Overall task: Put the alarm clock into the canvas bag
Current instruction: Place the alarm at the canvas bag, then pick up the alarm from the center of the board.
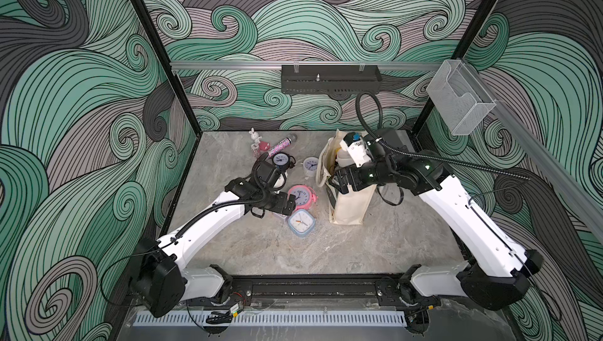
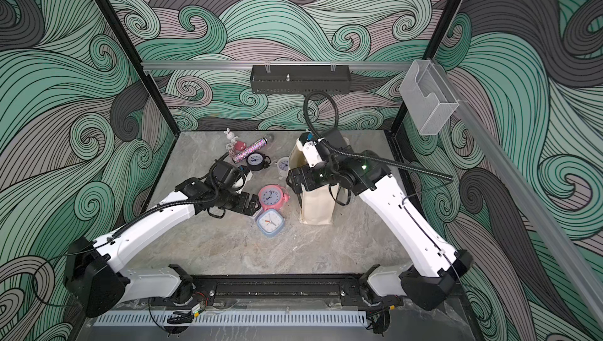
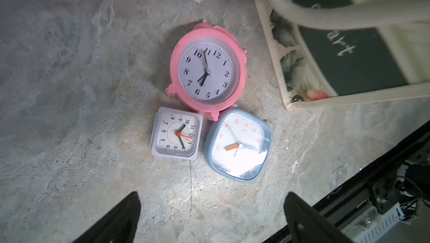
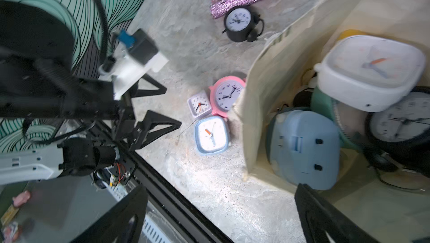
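**Bag part-filled, five clocks out on the table, both pincers released**

The canvas bag [image 1: 349, 204] stands upright at 3 o'clock of the table's middle with its mouth open. The right wrist view looks into it. A white square clock [image 4: 372, 72] lies on top, and a blue clock casing [image 4: 302, 146] sits back-side up beside it. A black-rimmed round clock [image 4: 400, 123] is partly under the white one. A green piece shows between them, too hidden to name.

Out on the marble table [image 1: 375, 251], the pink alarm clock [image 1: 301, 196] lies face up just beside the bag, at the bag's 9 o'clock. The blue square clock [image 1: 301, 223] touches it at 6 o'clock. The small lilac clock [image 3: 176, 133] sits at its 7 o'clock. A black bell clock [image 1: 281, 160] lies at 11 o'clock and a small white clock [image 1: 310, 164] at 12 to 1 o'clock, both apart from it.

The left gripper [image 1: 290, 204] hovers by the pink clock, fingers spread and holding nothing. The right gripper [image 1: 339, 181] hangs over the bag's 9 o'clock rim, also spread and holding nothing.

A black tray [image 1: 331, 83] hangs on the back rail and a clear bin [image 1: 460, 101] on the side rail.
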`<move>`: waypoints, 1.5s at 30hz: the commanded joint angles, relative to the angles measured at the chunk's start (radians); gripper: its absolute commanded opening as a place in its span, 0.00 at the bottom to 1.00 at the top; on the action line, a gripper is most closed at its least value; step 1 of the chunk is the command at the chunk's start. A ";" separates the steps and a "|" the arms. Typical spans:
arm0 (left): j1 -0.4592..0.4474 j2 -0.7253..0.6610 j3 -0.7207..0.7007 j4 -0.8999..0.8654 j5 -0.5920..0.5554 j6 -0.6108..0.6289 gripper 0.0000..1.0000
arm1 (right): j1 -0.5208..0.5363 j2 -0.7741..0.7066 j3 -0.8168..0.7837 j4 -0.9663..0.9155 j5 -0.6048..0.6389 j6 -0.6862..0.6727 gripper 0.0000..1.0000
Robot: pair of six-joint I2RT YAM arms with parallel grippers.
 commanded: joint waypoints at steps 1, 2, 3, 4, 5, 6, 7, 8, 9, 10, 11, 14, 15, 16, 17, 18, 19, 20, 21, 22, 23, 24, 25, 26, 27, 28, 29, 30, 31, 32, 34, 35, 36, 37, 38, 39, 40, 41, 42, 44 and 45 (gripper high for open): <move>0.040 0.075 0.019 -0.090 -0.011 0.039 0.98 | 0.054 -0.002 -0.054 0.033 0.004 -0.021 1.00; 0.049 0.108 0.029 -0.106 -0.005 0.049 0.97 | 0.071 -0.002 -0.069 0.041 0.004 -0.021 1.00; 0.055 0.159 0.046 -0.125 0.000 0.058 0.95 | 0.094 -0.002 -0.083 0.050 0.012 -0.021 1.00; 0.058 0.198 0.060 -0.136 0.011 0.074 0.91 | 0.114 -0.002 -0.095 0.058 0.021 -0.022 1.00; 0.059 0.229 0.070 -0.141 0.013 0.085 0.89 | 0.130 -0.002 -0.104 0.062 0.033 -0.025 1.00; 0.060 0.256 0.077 -0.137 0.009 0.098 0.86 | 0.144 -0.002 -0.115 0.071 0.050 -0.025 1.00; 0.060 0.274 0.082 -0.131 0.006 0.111 0.86 | 0.154 -0.002 -0.123 0.078 0.055 -0.025 1.00; 0.061 0.285 0.086 -0.122 0.010 0.122 0.86 | 0.161 -0.001 -0.127 0.084 0.053 -0.026 1.00; 0.061 0.290 0.090 -0.111 0.002 0.132 0.87 | 0.170 0.004 -0.126 0.090 0.051 -0.026 1.00; 0.060 0.293 0.089 -0.099 -0.005 0.142 0.87 | 0.178 0.008 -0.124 0.092 0.051 -0.027 1.00; 0.061 0.299 0.091 -0.094 -0.006 0.151 0.87 | 0.183 0.011 -0.124 0.097 0.049 -0.027 1.00; 0.061 0.331 0.112 -0.107 -0.001 0.179 0.88 | 0.192 0.018 -0.120 0.106 0.038 -0.031 1.00; 0.061 0.343 0.115 -0.107 -0.005 0.182 0.88 | 0.192 0.018 -0.119 0.109 0.038 -0.034 1.00; 0.061 0.356 0.121 -0.111 -0.015 0.187 0.89 | 0.191 0.018 -0.117 0.110 0.037 -0.036 1.00; 0.061 0.365 0.126 -0.112 -0.016 0.193 0.92 | 0.192 0.018 -0.117 0.111 0.034 -0.039 1.00; 0.060 0.374 0.131 -0.107 -0.024 0.203 0.92 | 0.192 0.018 -0.116 0.113 0.031 -0.042 1.00; 0.061 0.380 0.134 -0.100 -0.037 0.215 0.92 | 0.192 0.018 -0.114 0.114 0.031 -0.044 1.00; 0.061 0.387 0.138 -0.099 -0.044 0.221 0.92 | 0.192 0.018 -0.115 0.114 0.026 -0.045 1.00; 0.059 0.393 0.142 -0.097 -0.047 0.226 0.92 | 0.192 0.018 -0.115 0.115 0.023 -0.047 1.00; 0.059 0.399 0.143 -0.091 -0.052 0.230 0.92 | 0.192 0.018 -0.116 0.115 0.019 -0.047 1.00; 0.060 0.406 0.148 -0.089 -0.051 0.231 0.92 | 0.192 0.018 -0.117 0.116 0.015 -0.047 1.00; 0.059 0.416 0.155 -0.087 -0.055 0.228 0.92 | 0.192 0.017 -0.118 0.117 0.011 -0.045 1.00; 0.061 0.424 0.159 -0.083 -0.062 0.225 0.91 | 0.192 0.017 -0.120 0.121 0.008 -0.044 1.00; 0.059 0.434 0.166 -0.082 -0.066 0.222 0.91 | 0.192 0.015 -0.125 0.124 0.004 -0.043 1.00; 0.059 0.442 0.172 -0.076 -0.067 0.219 0.89 | 0.192 0.015 -0.127 0.127 -0.001 -0.043 1.00; 0.057 0.451 0.175 -0.072 -0.071 0.220 0.88 | 0.193 0.015 -0.127 0.127 -0.004 -0.041 1.00; 0.058 0.461 0.183 -0.072 -0.072 0.220 0.88 | 0.192 0.015 -0.126 0.126 -0.009 -0.041 1.00; 0.058 0.473 0.190 -0.072 -0.068 0.222 0.87 | 0.192 0.013 -0.127 0.128 -0.012 -0.041 1.00; 0.058 0.483 0.196 -0.073 -0.066 0.222 0.87 | 0.192 0.012 -0.128 0.128 -0.010 -0.041 1.00; 0.056 0.491 0.200 -0.071 -0.063 0.220 0.86 | 0.191 0.009 -0.130 0.127 -0.009 -0.041 1.00; 0.055 0.498 0.202 -0.062 -0.051 0.216 0.85 | 0.192 0.007 -0.131 0.128 -0.010 -0.041 1.00; 0.055 0.504 0.203 -0.060 -0.045 0.213 0.85 | 0.192 0.006 -0.131 0.128 -0.009 -0.040 1.00; 0.053 0.508 0.203 -0.059 -0.039 0.211 0.85 | 0.192 0.005 -0.133 0.127 -0.010 -0.039 1.00; 0.054 0.513 0.203 -0.058 -0.036 0.210 0.84 | 0.192 0.004 -0.134 0.128 -0.008 -0.039 1.00; 0.054 0.518 0.204 -0.057 -0.033 0.207 0.84 | 0.192 0.004 -0.133 0.128 -0.008 -0.039 1.00; 0.054 0.522 0.203 -0.054 -0.030 0.202 0.83 | 0.192 0.004 -0.132 0.129 -0.008 -0.040 1.00; 0.054 0.525 0.204 -0.052 -0.030 0.198 0.82 | 0.192 0.004 -0.131 0.129 -0.009 -0.038 1.00; 0.053 0.529 0.205 -0.048 -0.030 0.194 0.81 | 0.192 0.005 -0.129 0.127 -0.008 -0.038 1.00; 0.052 0.532 0.205 -0.042 -0.033 0.190 0.80 | 0.192 0.005 -0.128 0.128 -0.005 -0.037 1.00; 0.052 0.538 0.202 -0.036 -0.037 0.183 0.78 | 0.192 0.005 -0.127 0.127 0.002 -0.039 1.00; 0.052 0.539 0.199 -0.033 -0.039 0.179 0.77 | 0.191 0.004 -0.129 0.127 0.006 -0.037 1.00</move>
